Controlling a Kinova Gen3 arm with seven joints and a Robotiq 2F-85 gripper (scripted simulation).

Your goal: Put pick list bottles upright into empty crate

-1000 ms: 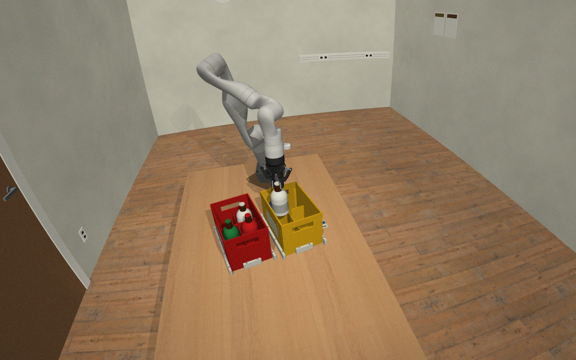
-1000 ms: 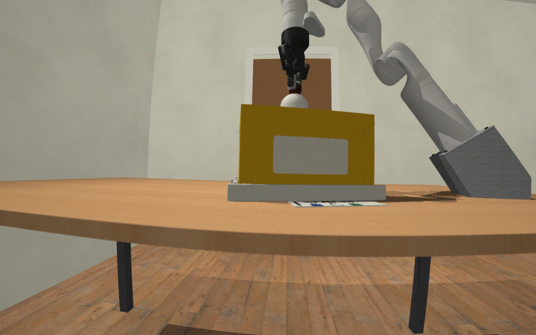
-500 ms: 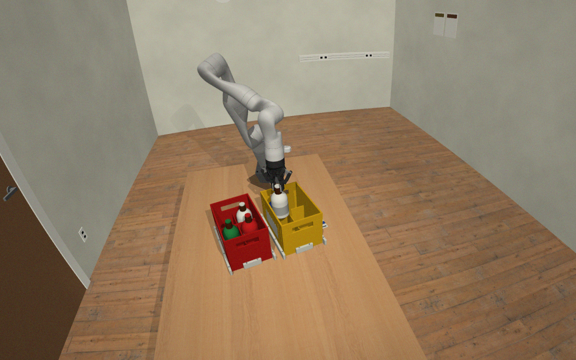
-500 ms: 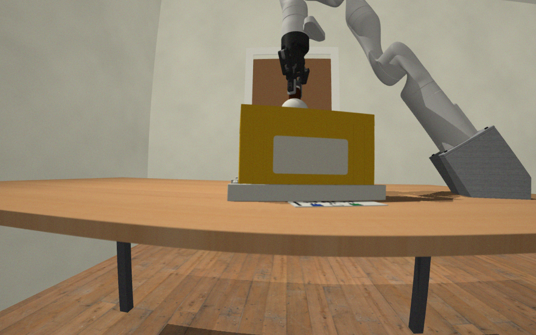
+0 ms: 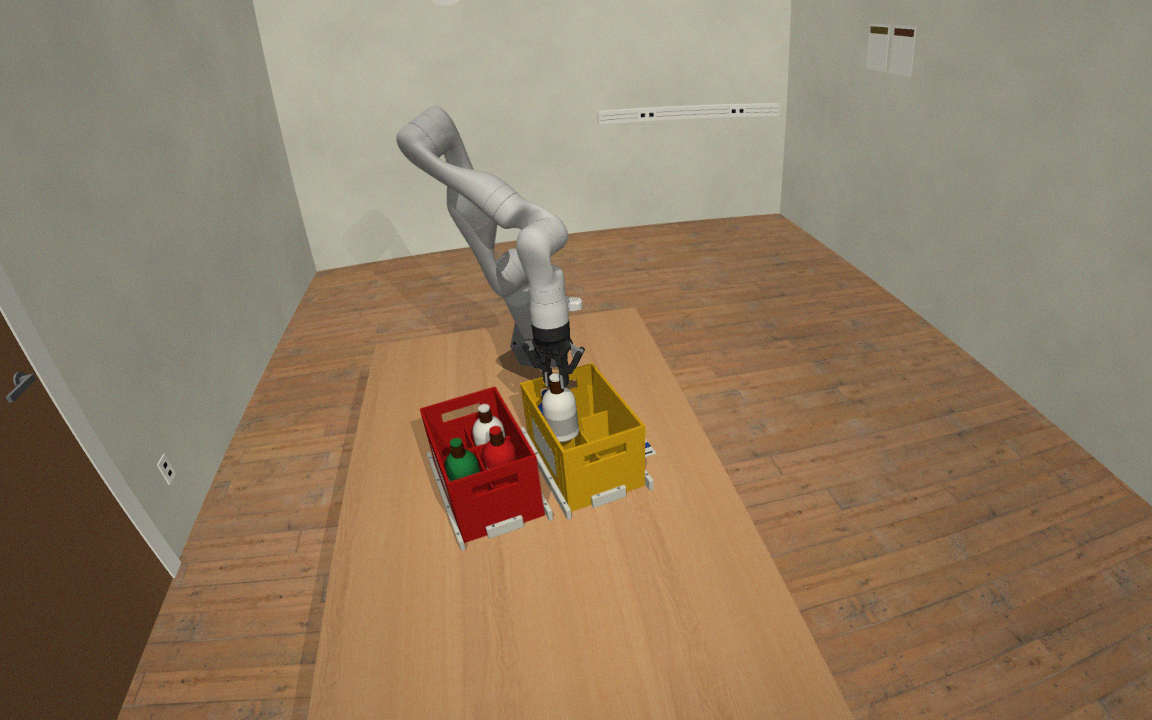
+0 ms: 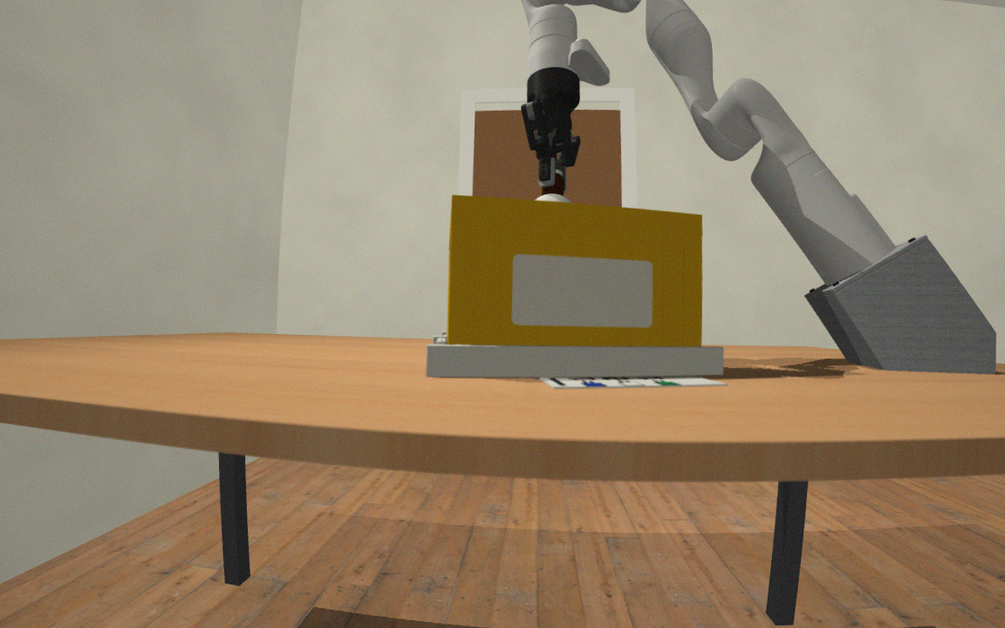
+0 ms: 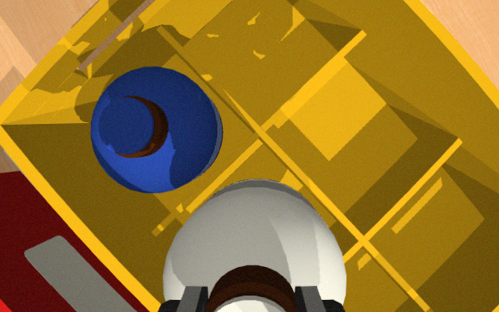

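My gripper (image 5: 554,377) is shut on the brown neck of a white bottle (image 5: 560,411) and holds it upright, partly down inside the yellow crate (image 5: 584,436). In the wrist view the white bottle (image 7: 254,247) hangs over a compartment next to a blue bottle (image 7: 156,129) that stands in a corner compartment. From the low side view only the white bottle's top (image 6: 552,198) shows above the yellow crate (image 6: 573,273), under my gripper (image 6: 552,172). The red crate (image 5: 480,465) holds a white bottle (image 5: 486,423), a red bottle (image 5: 499,446) and a green bottle (image 5: 460,460). The pick list (image 6: 631,382) lies beside the yellow crate.
Both crates sit on grey base rails (image 6: 573,360) in the middle of the table. The arm's grey base block (image 6: 903,308) stands at the table's far end behind the crates. The yellow crate's other compartments (image 7: 332,108) are empty.
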